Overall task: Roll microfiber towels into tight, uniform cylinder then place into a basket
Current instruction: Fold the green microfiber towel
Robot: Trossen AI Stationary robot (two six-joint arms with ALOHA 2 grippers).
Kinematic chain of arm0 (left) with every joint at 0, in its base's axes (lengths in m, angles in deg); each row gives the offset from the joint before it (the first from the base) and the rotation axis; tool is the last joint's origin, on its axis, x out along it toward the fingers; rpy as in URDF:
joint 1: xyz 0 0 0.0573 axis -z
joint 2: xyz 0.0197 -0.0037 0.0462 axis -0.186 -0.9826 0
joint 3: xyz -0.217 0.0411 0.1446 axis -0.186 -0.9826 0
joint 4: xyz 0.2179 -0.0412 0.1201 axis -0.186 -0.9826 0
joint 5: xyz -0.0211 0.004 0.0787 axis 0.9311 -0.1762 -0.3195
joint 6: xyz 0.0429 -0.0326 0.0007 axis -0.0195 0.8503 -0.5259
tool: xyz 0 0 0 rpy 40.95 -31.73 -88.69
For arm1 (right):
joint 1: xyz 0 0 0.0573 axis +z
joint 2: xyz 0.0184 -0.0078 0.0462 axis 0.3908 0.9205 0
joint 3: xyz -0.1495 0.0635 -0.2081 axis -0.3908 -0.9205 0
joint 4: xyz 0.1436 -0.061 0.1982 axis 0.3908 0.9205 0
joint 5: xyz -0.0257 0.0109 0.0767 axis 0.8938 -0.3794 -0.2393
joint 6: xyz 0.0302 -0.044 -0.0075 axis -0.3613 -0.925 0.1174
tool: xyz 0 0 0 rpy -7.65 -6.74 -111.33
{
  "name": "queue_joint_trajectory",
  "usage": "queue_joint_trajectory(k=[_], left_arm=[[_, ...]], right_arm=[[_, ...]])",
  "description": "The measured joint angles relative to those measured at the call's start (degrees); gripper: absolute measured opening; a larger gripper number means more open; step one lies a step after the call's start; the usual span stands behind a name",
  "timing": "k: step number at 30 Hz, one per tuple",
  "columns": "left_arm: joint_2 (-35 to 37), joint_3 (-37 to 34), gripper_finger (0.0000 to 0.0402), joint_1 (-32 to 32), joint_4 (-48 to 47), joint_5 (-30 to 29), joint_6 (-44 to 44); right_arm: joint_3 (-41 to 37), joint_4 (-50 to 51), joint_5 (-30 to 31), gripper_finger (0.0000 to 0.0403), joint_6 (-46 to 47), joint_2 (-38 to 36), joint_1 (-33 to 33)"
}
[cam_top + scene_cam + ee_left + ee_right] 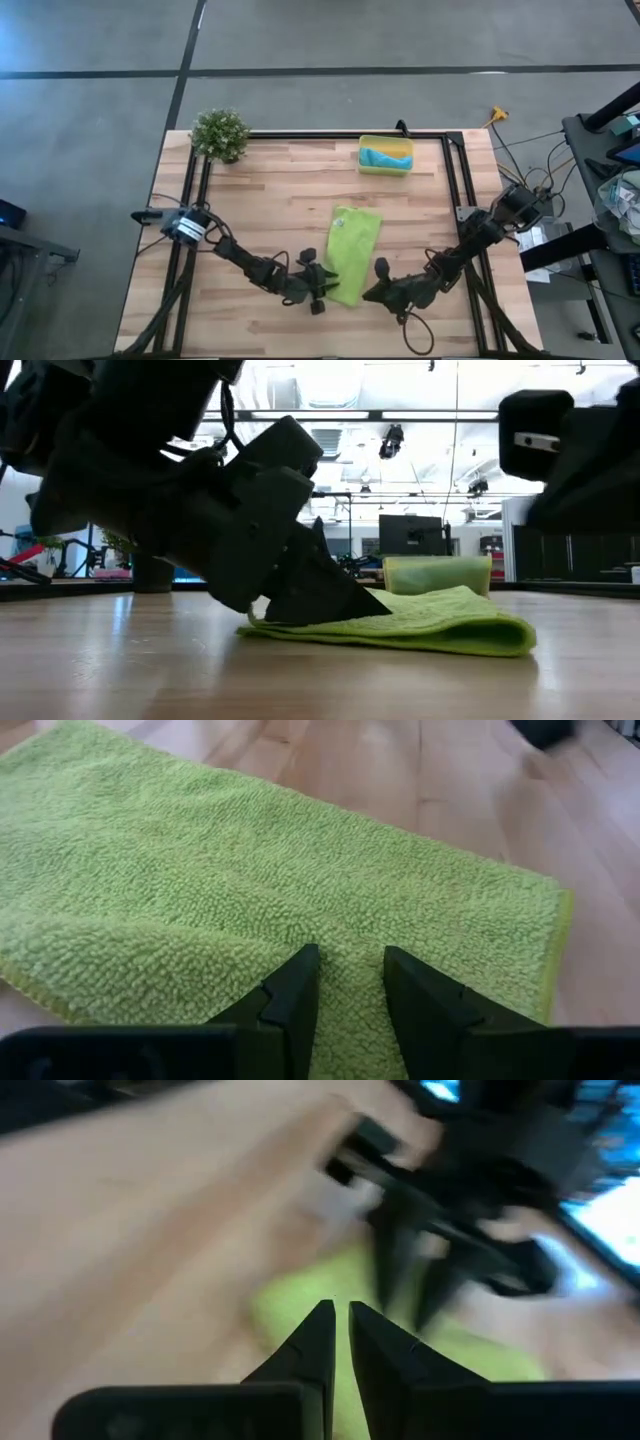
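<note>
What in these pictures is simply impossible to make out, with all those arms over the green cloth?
- Near end of the lime-green towel: in the high view, the left gripper covers its edge.
- The yellow basket with the turquoise towel: in the low view, the basket shows only partly behind the green towel, its contents hidden.
- Right wrist view: motion blur smears everything beyond the right gripper.

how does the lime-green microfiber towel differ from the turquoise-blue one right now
The lime-green microfiber towel lies folded flat on the wooden table; the turquoise-blue towel sits bunched inside the yellow plastic basket. The green one is around the middle of the table under the left gripper; the blue one sits at the far edge, away from both arms. Both are soft cloths.
</note>
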Motion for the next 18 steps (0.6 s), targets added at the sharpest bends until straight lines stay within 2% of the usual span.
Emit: queue_joint_trajectory(k=[7, 9, 11, 15, 16, 18], left_arm=[[0.0, -0.3, 0.0102, 0.8, 0.3, -0.6, -1.6], [0.0, -0.3, 0.0102, 0.8, 0.3, -1.8, -3.5], [0.0, -0.2, 0.0102, 0.8, 0.0, -4.3, -6.4], [0.0, -0.1, 0.0102, 0.8, -0.2, -7.9, -11.0], [0.0, 0.0, 0.0102, 0.8, -0.2, -8.2, -12.0], [0.0, 0.0, 0.0102, 0.8, 0.0, -8.2, -13.3]], right_arm=[[0.4, 2.3, 24.8, 0.0021, -7.8, 0.0, 6.3], [0.5, 2.3, 27.7, 0.0015, -9.6, 0.0, 8.1], [0.5, 2.2, 25.1, 0.0012, -8.8, 0.0, 8.8], [0.6, 2.5, 4.5, 0.0014, -3.9, -0.1, 6.5], [0.7, 2.7, 1.7, 0.0015, -2.6, -0.1, 5.8], [1.3, 4.5, 3.4, 0.0014, -0.5, -0.1, 4.8]])
